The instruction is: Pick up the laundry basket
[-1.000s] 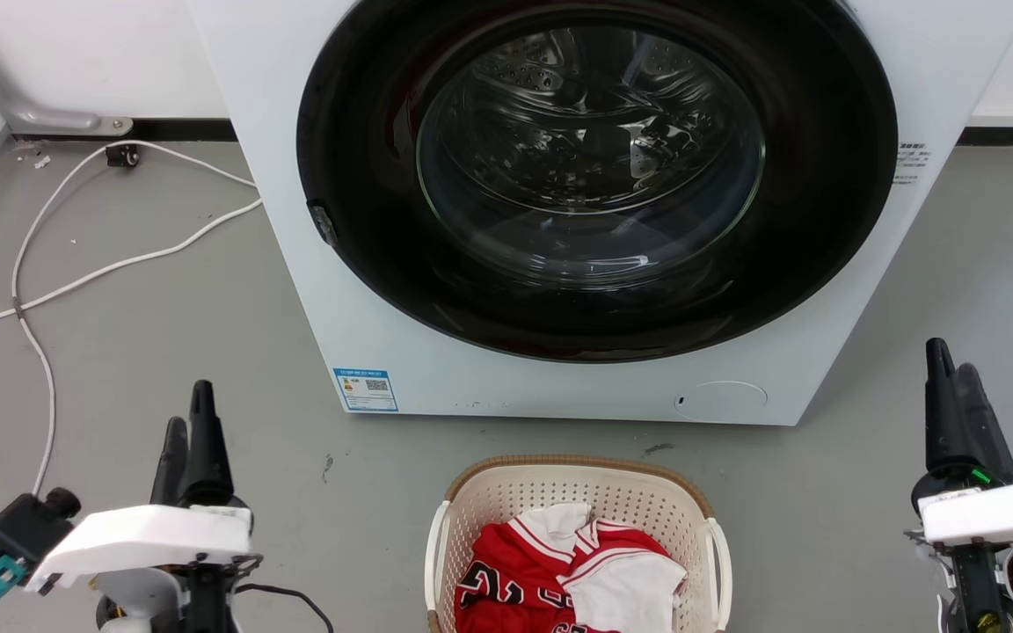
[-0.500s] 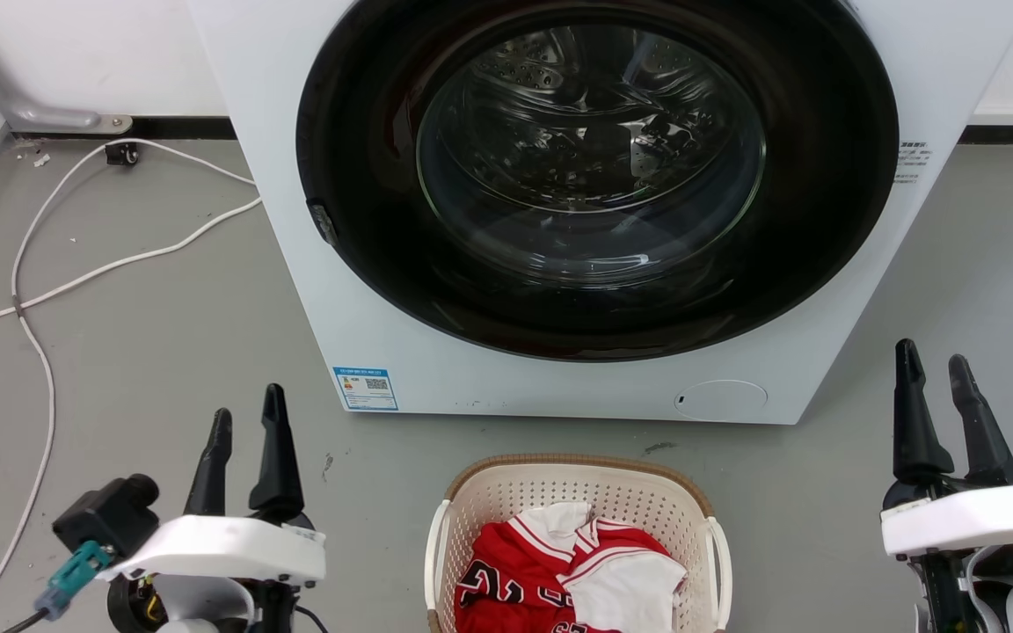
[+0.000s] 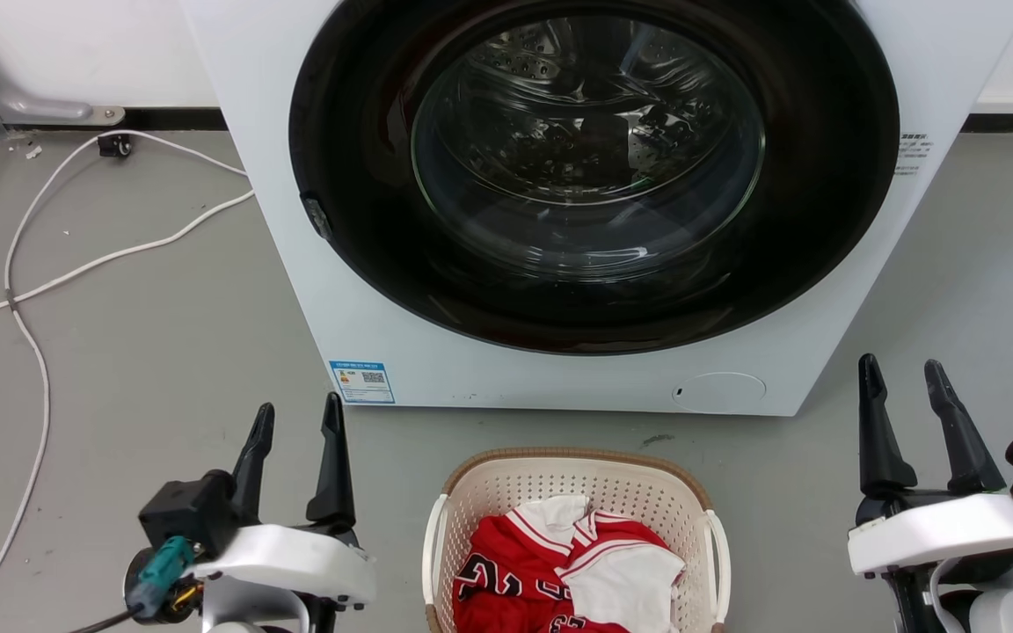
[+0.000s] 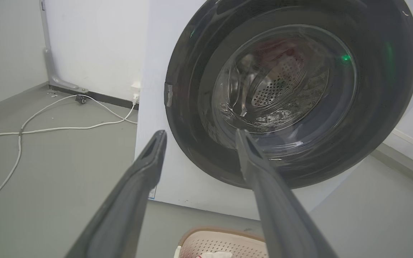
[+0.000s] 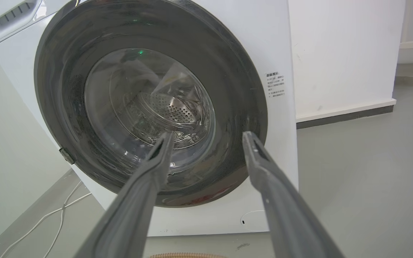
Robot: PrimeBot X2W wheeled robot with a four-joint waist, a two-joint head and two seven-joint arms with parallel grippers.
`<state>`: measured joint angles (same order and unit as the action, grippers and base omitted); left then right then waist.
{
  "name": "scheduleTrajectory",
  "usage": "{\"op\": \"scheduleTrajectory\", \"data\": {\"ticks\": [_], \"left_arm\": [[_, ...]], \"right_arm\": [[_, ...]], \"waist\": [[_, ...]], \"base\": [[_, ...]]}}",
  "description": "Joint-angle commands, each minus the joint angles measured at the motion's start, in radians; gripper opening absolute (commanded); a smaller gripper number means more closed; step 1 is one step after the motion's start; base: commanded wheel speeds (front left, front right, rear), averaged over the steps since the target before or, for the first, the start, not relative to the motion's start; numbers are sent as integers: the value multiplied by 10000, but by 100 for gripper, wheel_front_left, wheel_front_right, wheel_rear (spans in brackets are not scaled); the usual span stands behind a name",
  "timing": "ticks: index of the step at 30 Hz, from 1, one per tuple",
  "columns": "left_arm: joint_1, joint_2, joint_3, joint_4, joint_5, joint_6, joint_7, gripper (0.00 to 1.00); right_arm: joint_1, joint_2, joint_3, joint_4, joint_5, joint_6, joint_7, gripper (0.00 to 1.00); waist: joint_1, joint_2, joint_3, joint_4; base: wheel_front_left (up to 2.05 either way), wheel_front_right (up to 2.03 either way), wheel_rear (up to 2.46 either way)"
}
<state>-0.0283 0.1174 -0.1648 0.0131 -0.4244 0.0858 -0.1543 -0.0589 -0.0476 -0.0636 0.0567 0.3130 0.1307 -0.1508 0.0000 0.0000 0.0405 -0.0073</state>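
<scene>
Flanking the laundry basket (image 3: 573,458) with left gripper (image 3: 300,406) and right gripper (image 3: 900,363), both spread wide, touching nothing. Sitting on the floor (image 3: 163,352) near the washing machine's (image 3: 366,308) front edge, red-and-white clothes (image 3: 572,571) inside.

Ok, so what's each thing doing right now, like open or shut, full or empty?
Washer door, shut.
Laundry basket, on the floor, not gripped.
Clothes, heaped in the basket.
Left gripper, open, empty.
Right gripper, open, empty.
White cable, loose on the floor.
</scene>
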Motion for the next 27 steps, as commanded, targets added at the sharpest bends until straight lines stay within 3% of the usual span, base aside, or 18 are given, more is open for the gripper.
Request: {"op": "scheduleTrajectory", "data": {"ticks": [1,15,27], "left_arm": [[-149,159,-195,-56,339,142,-104,100],[-260,813,-1499,291,1541,957,-435,100],[-156,789,-1750,544,2074,982,-657,100]], "right_arm": [[54,-37,6,-26,-384,0,-129,100],[223,-38,142,544,-1989,-1,-461,100],[314,-39,310,802,-2838,-1,-700,100]], "waist": [[0,0,19,-9],[0,0,64,-36],[0,0,148,-66]], "base": [[0,0,0],[0,0,0],[0,0,0]]}}
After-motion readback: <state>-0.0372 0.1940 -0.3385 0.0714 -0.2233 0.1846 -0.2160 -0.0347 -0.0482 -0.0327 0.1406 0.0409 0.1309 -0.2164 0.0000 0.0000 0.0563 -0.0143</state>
